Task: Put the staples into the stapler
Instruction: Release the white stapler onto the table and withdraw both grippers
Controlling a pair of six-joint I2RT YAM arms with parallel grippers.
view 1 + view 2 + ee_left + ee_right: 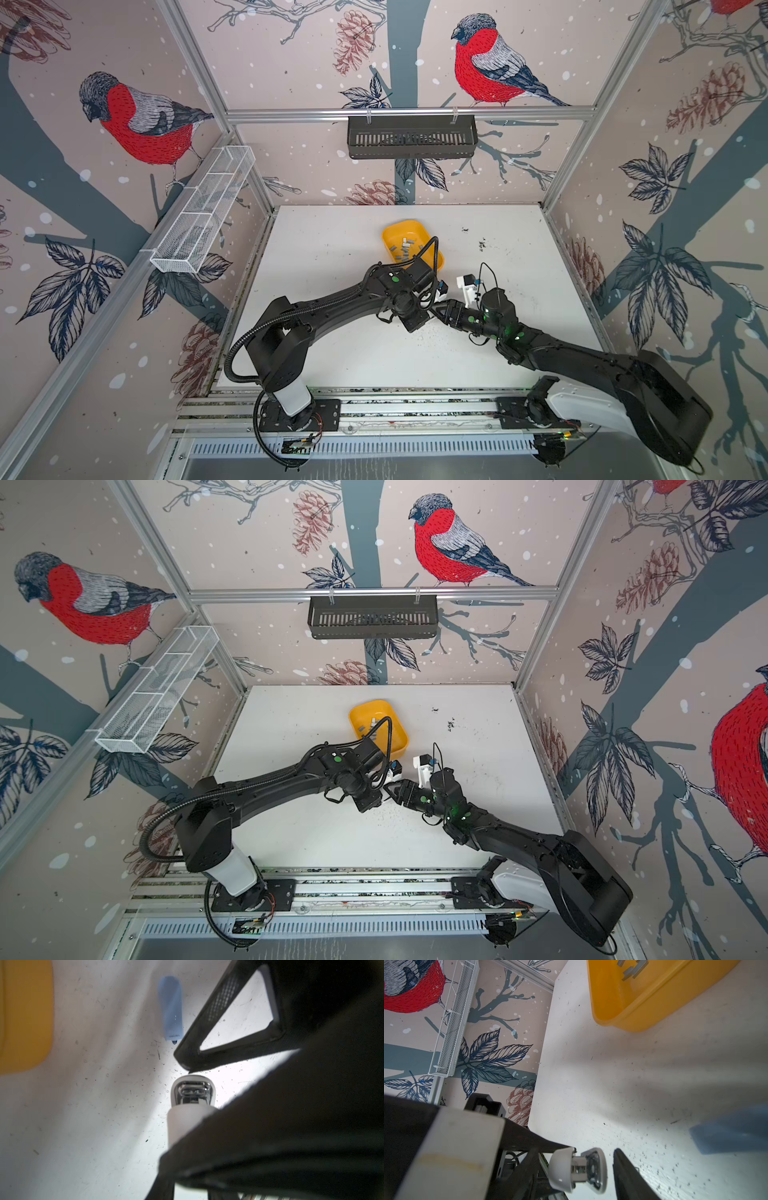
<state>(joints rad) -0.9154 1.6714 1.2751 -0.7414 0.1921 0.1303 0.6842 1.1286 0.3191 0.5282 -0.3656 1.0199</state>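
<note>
**Stapler:** The white stapler (189, 1109) is at the middle of the table (353, 257), near-right of the yellow tray (409, 228). Both arms hide it in both top views. In the right wrist view its metal nose (591, 1167) faces the right arm's side.

**Left gripper:** The left gripper (207, 1124) reaches in from the left. Its jaws are pressed onto the stapler's white body. Most of the contact is hidden behind a dark finger.

**Right gripper:** The right gripper (436, 309) reaches in from the right and meets the left one at mid-table. Its jaws are spread and pinch nothing. One finger (623, 1167) stands just beside the stapler's nose, with a clear gap between them. The same finger's tip (188, 1057) shows in the left wrist view, close to the nose and apart from it.

**Staples:** The staples (404, 248) lie loose inside the tray, at centre-far on the table. They also show in the right wrist view (632, 969).

**Other:** A blue plastic piece (171, 1007) lies flat on the table, near the stapler and apart from it.
</note>
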